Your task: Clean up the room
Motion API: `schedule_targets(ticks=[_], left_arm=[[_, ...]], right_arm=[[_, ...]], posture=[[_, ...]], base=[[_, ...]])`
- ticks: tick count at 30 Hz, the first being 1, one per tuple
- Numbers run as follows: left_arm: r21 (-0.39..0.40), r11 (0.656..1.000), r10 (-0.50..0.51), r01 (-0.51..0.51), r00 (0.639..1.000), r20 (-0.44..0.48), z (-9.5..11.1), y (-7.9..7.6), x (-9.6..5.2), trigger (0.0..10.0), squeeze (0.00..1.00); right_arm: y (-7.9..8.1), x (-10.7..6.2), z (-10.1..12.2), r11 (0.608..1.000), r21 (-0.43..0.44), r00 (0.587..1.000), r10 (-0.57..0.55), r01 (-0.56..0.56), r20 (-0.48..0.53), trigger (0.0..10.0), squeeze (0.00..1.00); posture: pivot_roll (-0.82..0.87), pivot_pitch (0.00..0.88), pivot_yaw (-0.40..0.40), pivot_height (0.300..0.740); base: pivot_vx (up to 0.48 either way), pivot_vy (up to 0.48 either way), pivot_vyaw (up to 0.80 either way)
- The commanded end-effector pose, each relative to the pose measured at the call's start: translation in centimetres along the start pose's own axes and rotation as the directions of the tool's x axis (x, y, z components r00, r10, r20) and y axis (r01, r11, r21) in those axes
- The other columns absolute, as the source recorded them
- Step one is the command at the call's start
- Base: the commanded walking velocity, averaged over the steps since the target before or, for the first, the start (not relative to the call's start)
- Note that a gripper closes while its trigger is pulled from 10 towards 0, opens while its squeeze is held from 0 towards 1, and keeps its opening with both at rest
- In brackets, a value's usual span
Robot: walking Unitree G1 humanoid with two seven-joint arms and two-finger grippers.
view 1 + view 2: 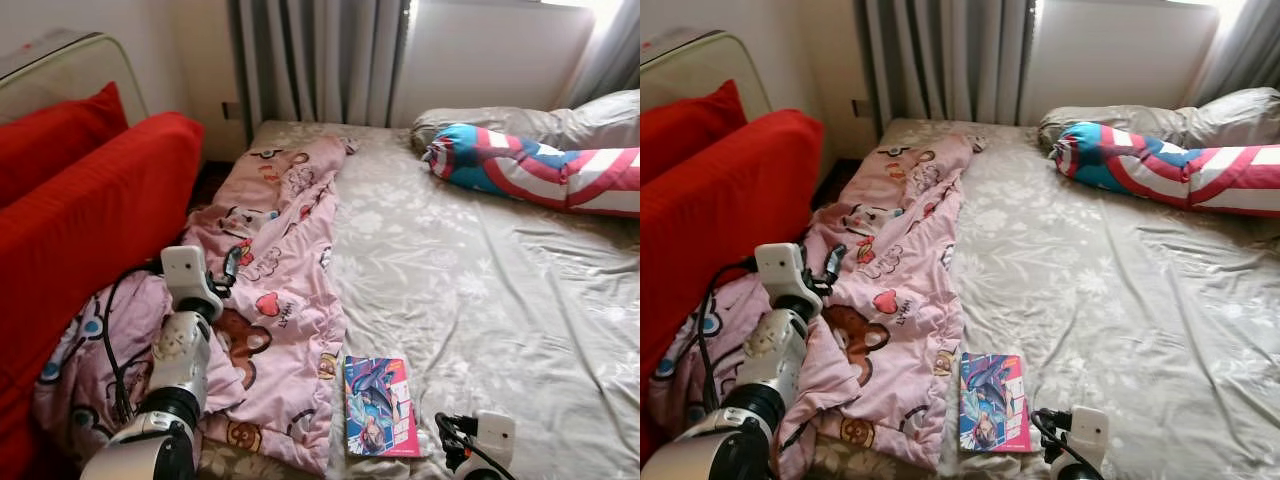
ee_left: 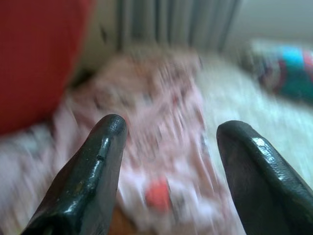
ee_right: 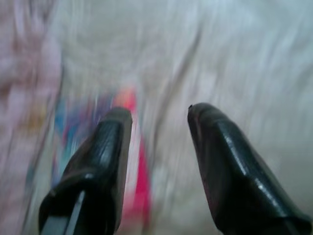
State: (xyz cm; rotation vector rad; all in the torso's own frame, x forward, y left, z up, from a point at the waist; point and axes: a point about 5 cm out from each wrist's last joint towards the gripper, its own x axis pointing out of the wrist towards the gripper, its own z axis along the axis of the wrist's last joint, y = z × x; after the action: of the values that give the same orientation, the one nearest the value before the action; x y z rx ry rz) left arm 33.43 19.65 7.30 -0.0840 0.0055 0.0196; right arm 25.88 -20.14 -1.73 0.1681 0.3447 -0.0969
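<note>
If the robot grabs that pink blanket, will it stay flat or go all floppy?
Probably floppy: the pink blanket already lies crumpled in soft folds over the bed. It likely drapes and drags from one pinch. It looks light, though bulky for the open left gripper.

Blanket (image 1: 270, 270) along bed's (image 1: 480, 290) left side, book (image 1: 380, 405) just right of it, bolster (image 1: 540, 170) behind
</note>
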Motion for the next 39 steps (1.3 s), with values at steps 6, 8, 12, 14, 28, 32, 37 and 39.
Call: schedule_targets(ticks=[6, 8, 12, 14, 28, 32, 37, 39], left_arm=[[0.049, 0.998, -0.042, 0.042, 0.999, 0.003, -0.6, 0.3, -0.8, 10.0, 0.0], [0.056, 0.997, -0.049, 0.049, 0.999, 0.002, -1.0, 0.5, -1.4, 10.0, 0.0], [0.062, 0.997, -0.053, 0.052, 0.999, 0.013, -1.4, 1.0, -2.3, 10.0, 0.0], [0.07, 0.996, -0.06, 0.058, 0.998, 0.024, -1.4, 1.3, -2.9, 10.0, 0.0], [0.143, 0.986, -0.096, 0.088, 0.994, 0.048, -1.2, 3.4, -6.5, 10.0, 0.0], [0.158, 0.983, -0.106, 0.098, 0.993, 0.044, -0.9, 3.5, -7.0, 10.0, 0.0], [0.167, 0.979, -0.125, 0.112, 0.99, 0.063, 0.0, 3.5, -6.9, 10.0, 0.0], [0.165, 0.98, -0.124, 0.113, 0.99, 0.06, -0.1, 3.3, -6.8, 10.0, 0.0]], right_arm=[[-0.1, 2.3, 7.9, 0.997, -0.075, 0.952, 0.036, -0.014, 0.305, 10.0, 0.0], [-0.1, 1.9, 7.7, 0.996, -0.09, 0.943, 0.047, -0.018, 0.331, 10.0, 0.0], [0.0, 1.0, 7.3, 0.99, -0.134, 0.93, 0.081, -0.035, 0.358, 10.0, 0.0], [0.0, 0.4, 7.1, 0.986, -0.163, 0.922, 0.098, -0.038, 0.374, 10.0, 0.0], [-0.5, -4.4, 4.4, 0.989, -0.14, 0.921, 0.019, 0.039, 0.389, 10.0, 0.0], [0.4, -4.5, 3.8, 0.993, -0.111, 0.927, 0.011, 0.033, 0.374, 10.0, 0.0], [0.1, -5.2, 4.5, 0.993, -0.104, 0.924, -0.019, 0.064, 0.382, 10.0, 0.0], [-0.3, -5.5, 4.8, 0.992, -0.107, 0.927, -0.022, 0.067, 0.376, 10.0, 0.0]], posture=[[-0.08, 0.0, -0.031, 0.74], [-0.09, 0.0, -0.024, 0.74], [-0.1, 0.0, -0.027, 0.74], [-0.09, 0.0, -0.034, 0.74], [-0.06, 0.0, -0.039, 0.74], [-0.06, 0.0, -0.013, 0.74], [-0.09, 0.0, -0.026, 0.74], [-0.08, 0.0, -0.022, 0.74]], base=[[0.0, 0.0, 0.0], [0.0, 0.0, 0.0], [0.0, 0.0, 0.0], [0.0, 0.0, 0.0], [0.0, 0.0, 0.0], [0.0, 0.0, 0.0], [0.0, 0.0, 0.0], [0.0, 0.0, 0.0]])
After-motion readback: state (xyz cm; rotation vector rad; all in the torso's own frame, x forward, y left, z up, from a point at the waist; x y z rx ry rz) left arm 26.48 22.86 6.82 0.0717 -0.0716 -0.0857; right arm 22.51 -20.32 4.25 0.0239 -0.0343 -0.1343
